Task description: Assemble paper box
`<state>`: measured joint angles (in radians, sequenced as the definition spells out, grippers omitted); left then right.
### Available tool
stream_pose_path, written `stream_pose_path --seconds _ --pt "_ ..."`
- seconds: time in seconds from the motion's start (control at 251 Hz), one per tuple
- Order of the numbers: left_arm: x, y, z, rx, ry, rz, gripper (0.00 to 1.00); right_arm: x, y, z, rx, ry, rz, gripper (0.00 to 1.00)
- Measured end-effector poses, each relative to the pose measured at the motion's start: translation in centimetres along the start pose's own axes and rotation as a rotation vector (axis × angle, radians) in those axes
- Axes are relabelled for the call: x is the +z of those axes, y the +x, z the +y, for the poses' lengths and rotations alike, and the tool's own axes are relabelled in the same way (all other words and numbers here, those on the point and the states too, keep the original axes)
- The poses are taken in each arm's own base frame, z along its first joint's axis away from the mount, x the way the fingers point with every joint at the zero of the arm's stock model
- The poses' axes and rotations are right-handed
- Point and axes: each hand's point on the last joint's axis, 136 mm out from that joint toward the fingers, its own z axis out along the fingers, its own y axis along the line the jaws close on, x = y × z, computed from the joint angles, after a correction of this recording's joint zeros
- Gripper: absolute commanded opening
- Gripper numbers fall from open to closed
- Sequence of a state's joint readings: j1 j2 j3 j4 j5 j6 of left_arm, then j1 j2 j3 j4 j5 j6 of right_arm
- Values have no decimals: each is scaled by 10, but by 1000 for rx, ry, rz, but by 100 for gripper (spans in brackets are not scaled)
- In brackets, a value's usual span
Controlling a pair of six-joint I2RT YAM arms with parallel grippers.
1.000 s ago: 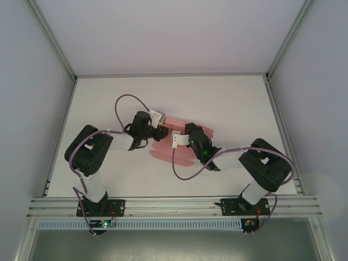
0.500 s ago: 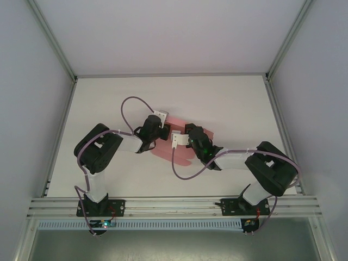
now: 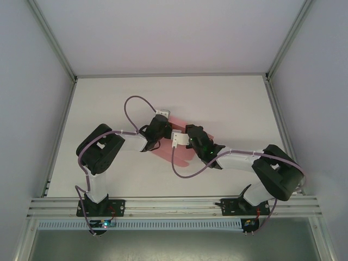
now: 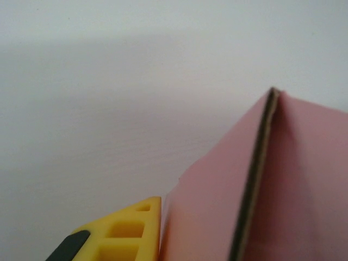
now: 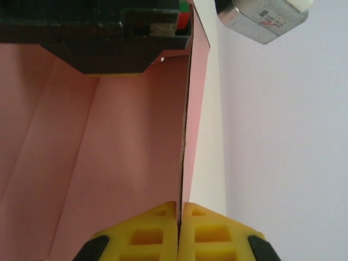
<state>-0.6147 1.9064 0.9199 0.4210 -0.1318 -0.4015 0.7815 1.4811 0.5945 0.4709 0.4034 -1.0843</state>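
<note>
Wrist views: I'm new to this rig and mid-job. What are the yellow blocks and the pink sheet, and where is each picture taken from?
The top view looks down on two arms bolted to a white table. The other two come from a camera on each wrist; the yellow blocks are that arm's fingers. The pink sheet is the box, partly folded card. The right gripper is shut on its edge. The left gripper has card against its visible finger; whether it grips I cannot tell.
</note>
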Motion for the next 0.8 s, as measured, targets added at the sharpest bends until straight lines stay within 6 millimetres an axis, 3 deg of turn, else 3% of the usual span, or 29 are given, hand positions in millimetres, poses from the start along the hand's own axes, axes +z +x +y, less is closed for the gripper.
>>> stream_pose_path --seconds 0.088,0.415,0.802 --pt "-1 2 -4 -10 1 2 0 -4 1 0 16 -18 1 0" --pt "0 1 -5 -10 -14 23 0 -4 4 0 59 -50 2 0" --pt "-12 7 6 -63 -187 77 0 -4 -4 2 92 -89 -29 0"
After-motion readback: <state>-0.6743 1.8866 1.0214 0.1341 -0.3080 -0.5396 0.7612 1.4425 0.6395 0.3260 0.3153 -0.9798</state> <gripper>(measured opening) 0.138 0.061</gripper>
